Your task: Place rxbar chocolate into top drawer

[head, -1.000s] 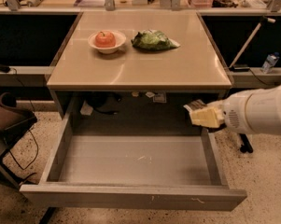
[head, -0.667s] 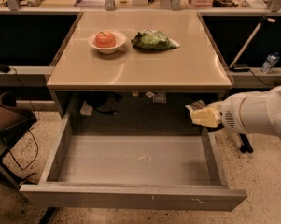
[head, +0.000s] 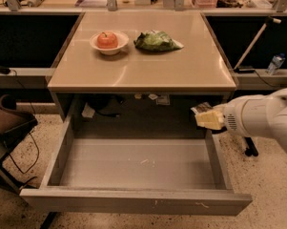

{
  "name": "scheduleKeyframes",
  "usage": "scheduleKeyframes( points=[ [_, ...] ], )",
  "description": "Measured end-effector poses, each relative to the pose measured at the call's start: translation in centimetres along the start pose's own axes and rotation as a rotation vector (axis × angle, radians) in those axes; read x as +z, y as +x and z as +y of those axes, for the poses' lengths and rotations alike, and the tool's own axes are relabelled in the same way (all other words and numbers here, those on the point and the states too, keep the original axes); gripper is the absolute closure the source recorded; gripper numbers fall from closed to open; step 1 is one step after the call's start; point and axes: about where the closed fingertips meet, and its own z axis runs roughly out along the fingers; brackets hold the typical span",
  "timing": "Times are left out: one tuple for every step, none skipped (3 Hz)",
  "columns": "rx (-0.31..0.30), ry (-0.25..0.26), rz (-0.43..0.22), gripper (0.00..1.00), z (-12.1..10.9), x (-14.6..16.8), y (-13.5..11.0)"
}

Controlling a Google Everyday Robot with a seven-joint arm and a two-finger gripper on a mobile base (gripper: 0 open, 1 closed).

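Top drawer stands pulled wide open, ready to receive. Gripper hovers at drawer's right wall, just above rim, apparently clamped on rxbar chocolate — only dark wrapper end shows. Held there for drop inside. Apple bowl and green bag sit on tabletop — uninvolved.

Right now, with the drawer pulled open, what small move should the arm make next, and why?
Probably shift the gripper left and a little down. It holds the snack bar beside the right wall of the drawer, not yet clearly over its bare floor, so letting go here might drop the bar on the wall or outside.
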Motion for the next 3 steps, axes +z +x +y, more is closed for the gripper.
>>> scheduleKeyframes(
  points=[
    [0.005, 0.074, 0.081, 1.00, -4.3, 6.6, 3.2],
    [0.013, 0.087, 0.091, 1.00, -5.1, 7.3, 3.6],
    [0.036, 0.091, 0.119, 1.00, -5.4, 8.2, 4.2]
  ],
)
